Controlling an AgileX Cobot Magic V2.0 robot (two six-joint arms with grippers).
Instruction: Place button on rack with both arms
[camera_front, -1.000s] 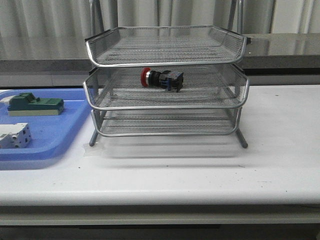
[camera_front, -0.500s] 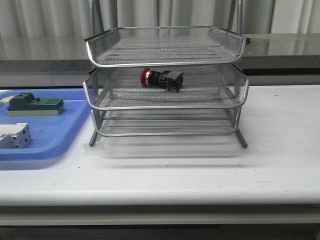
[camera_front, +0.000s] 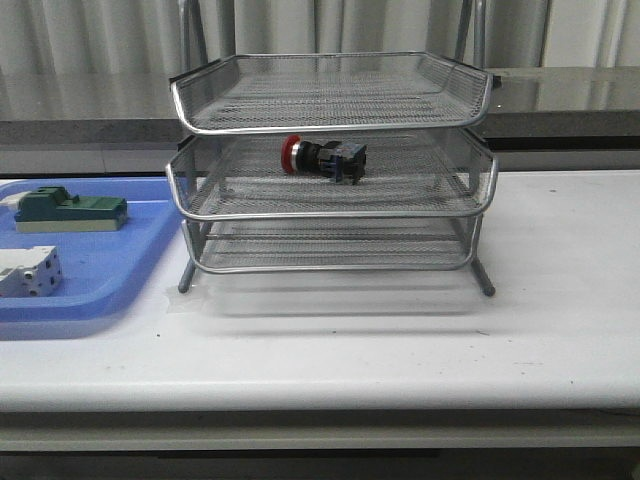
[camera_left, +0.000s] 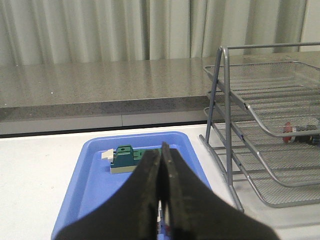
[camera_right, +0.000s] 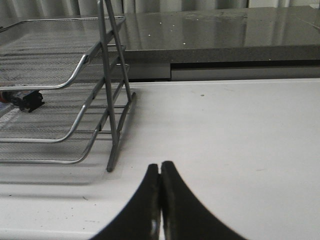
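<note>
The button (camera_front: 322, 157), red cap to the left and dark body to the right, lies on its side on the middle tier of the silver wire rack (camera_front: 331, 214). The left wrist view catches it (camera_left: 296, 132) through the mesh; the right wrist view shows its dark body (camera_right: 27, 100). Neither arm appears in the front view. My left gripper (camera_left: 161, 150) is shut and empty, hovering over the blue tray, away from the rack (camera_left: 260, 125). The right gripper (camera_right: 160, 166) is shut and empty above bare table, to the side of the rack (camera_right: 65, 90).
A flat blue tray (camera_front: 100, 270) sits left of the rack, holding a green block (camera_front: 70, 210) and a white terminal block (camera_front: 28, 272). A grey counter ledge (camera_front: 560, 95) and curtains run behind the white table (camera_front: 400, 340).
</note>
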